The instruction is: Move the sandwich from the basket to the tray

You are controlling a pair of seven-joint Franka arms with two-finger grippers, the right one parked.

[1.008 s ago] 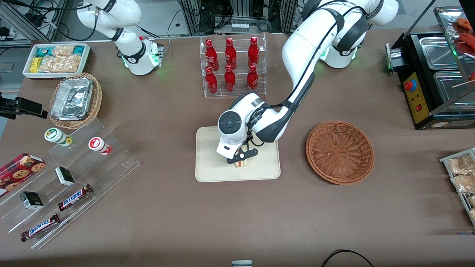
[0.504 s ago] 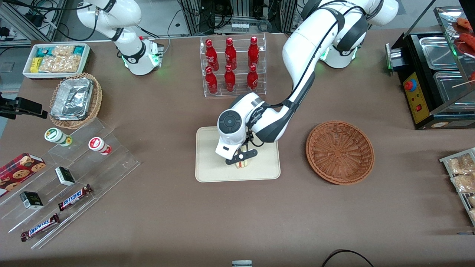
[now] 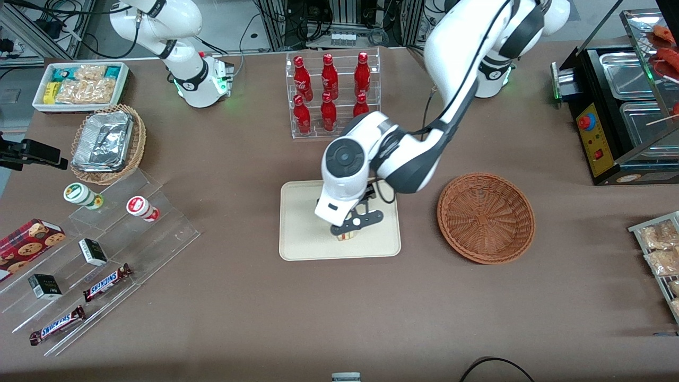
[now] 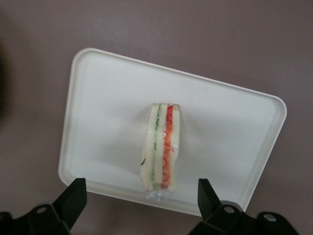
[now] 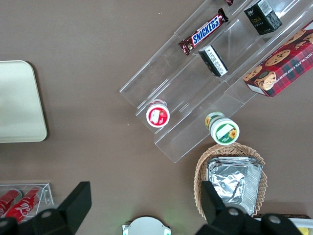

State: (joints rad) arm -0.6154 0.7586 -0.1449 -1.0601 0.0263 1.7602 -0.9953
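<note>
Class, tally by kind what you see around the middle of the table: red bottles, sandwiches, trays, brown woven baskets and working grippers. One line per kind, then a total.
Red bottles: 6
Sandwich: 1
Tray: 1
Basket: 1
Gripper, open above the sandwich: 1
Total: 10

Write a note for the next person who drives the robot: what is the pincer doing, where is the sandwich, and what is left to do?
Pincer: open, holding nothing, above the tray.
Sandwich: on the tray, standing on edge, fingers apart from it on both sides.
Basket: empty, beside the tray toward the working arm's end of the table.
Done: sandwich is on the tray and let go.
Left: lift the arm clear and park it.
</note>
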